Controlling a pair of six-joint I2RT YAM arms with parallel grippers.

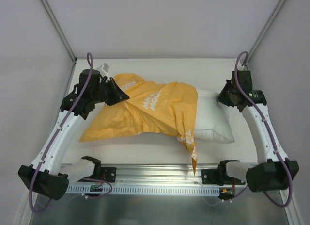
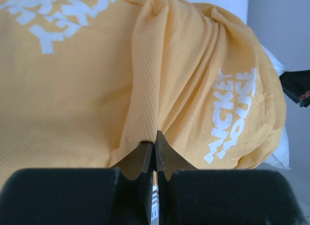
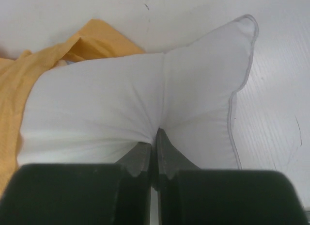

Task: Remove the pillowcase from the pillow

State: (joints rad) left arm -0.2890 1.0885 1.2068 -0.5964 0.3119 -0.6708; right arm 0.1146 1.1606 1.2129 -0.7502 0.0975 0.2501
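Across the table, left to right: pillow [image 1: 213, 122] half out of the pillowcase [image 1: 155, 111], gripped at both ends.
My left gripper [image 2: 155, 137] is clamped on a fold of orange fabric at the case's slack left end. My right gripper [image 3: 155, 135] is pinched tight on the bare white pillow end sticking out on the right. The long axis runs straight between my two sets of fingers, so I'd judge the pull goes outward along it — left takes fabric, right anchors. Room is thin: each wrist sits near its side wall [image 1: 34, 65], though the table [image 1: 145, 70] is open toward the back. One orange corner droops over the near rail [image 1: 145, 172] — possible snag.
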